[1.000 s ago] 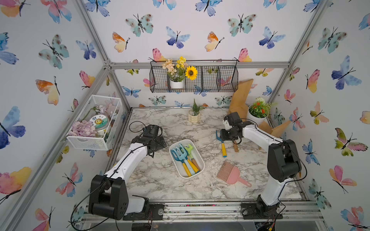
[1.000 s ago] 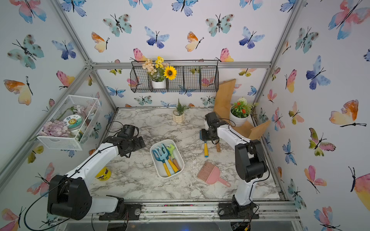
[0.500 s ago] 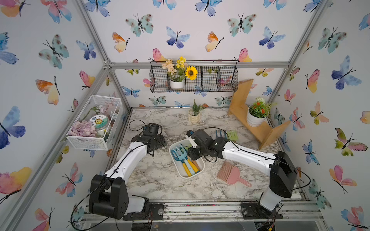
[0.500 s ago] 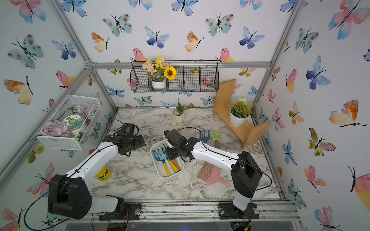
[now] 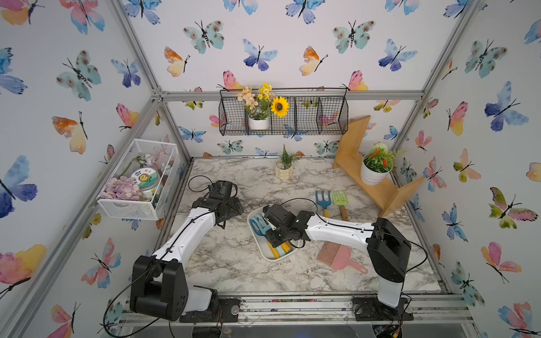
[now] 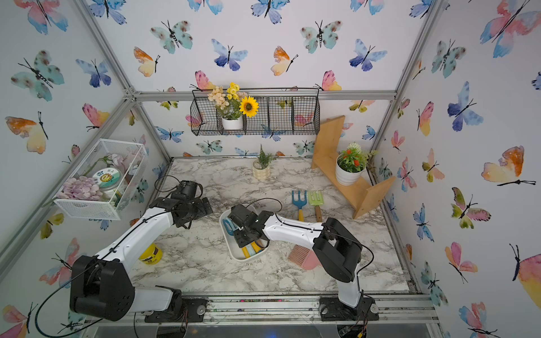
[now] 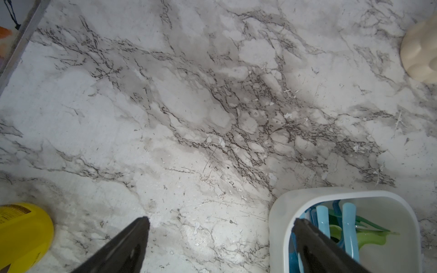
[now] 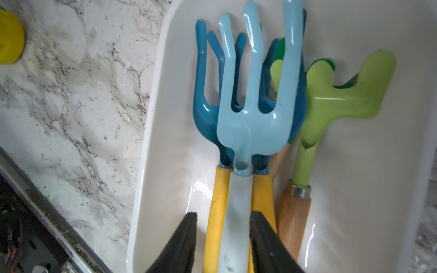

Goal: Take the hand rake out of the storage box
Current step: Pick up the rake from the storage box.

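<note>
Storage box (image 5: 261, 248): white plastic bin, about mid-tabletop (image 5: 231, 263), long axis skewed to the edges. The hand rake is inside it, not out yet.

Right wrist view: hand rake (image 8: 250, 123) has a light blue three-tined head and a pale handle, and lies on top of the pile in the box (image 8: 170, 165). Under it are two darker blue forks (image 8: 203, 113) with yellow handles. Beside them is a green-headed tool (image 8: 331, 106) with a wooden handle, touching the pile.

Right gripper (image 8: 223, 214) is low over the box, tilted down into it. Its pincer is partly spread. The black fingers (image 8: 186, 236) straddle the rake's pale handle together with one yellow handle. There is a slim gap on the yellow-handle side. The other finger is right against the pale handle. No clamp visible and nothing is lifted.

Left gripper (image 7: 221, 221) has its pincer spread wide and empty, hanging over bare marble just beside a box corner (image 7: 279, 212). One fingertip overlaps the rim in that view; cannot tell whether it touches.

Loose on the tabletop:
- A blue hand fork (image 5: 323, 200) and a green hand spade (image 5: 340, 199) lie side by side, toward the right edge.
- A pink hand brush (image 5: 336, 257) lies near the box, on its front-right side.
- A yellow jar (image 6: 150, 254) stands by the left edge.
</note>
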Action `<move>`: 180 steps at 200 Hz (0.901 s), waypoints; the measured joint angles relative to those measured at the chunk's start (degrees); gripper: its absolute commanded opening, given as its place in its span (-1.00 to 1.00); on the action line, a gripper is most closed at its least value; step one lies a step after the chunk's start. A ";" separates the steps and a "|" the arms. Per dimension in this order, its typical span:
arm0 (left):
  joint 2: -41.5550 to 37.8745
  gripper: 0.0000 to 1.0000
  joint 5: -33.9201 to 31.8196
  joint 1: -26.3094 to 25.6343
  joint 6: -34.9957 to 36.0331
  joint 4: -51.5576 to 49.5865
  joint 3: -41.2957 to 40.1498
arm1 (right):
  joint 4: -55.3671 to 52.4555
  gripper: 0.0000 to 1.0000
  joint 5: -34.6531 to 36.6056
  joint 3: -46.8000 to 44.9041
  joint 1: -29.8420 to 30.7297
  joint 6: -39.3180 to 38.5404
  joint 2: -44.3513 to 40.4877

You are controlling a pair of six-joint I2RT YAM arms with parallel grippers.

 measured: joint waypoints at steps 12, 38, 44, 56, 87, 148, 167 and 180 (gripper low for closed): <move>-0.02 1.00 0.00 -0.02 0.00 0.02 0.00 | -0.02 -0.13 0.44 0.00 0.02 0.24 0.04; -0.02 1.00 0.00 -0.02 -0.02 0.02 0.00 | -0.13 -0.14 2.01 0.00 0.26 0.63 0.63; -0.02 1.00 0.00 0.00 -0.02 0.02 0.00 | -0.20 -0.14 2.36 0.00 0.42 0.63 0.90; -0.02 1.00 0.00 -0.02 -0.02 0.02 0.00 | -0.39 -0.14 3.15 0.00 0.79 0.63 1.55; -0.02 1.00 0.00 0.00 -0.02 0.02 0.00 | -1.01 -0.14 5.16 0.31 1.77 0.63 3.04; -0.09 1.00 0.00 0.00 0.00 0.00 0.00 | -1.73 -0.20 8.00 3.13 2.62 0.68 5.62; -0.09 1.00 0.00 0.04 0.00 0.00 0.00 | -2.19 -0.26 8.66 3.58 2.62 1.01 6.19; -0.09 1.00 0.00 0.13 0.02 0.00 0.00 | -2.49 -0.29 9.03 3.67 2.62 1.22 6.56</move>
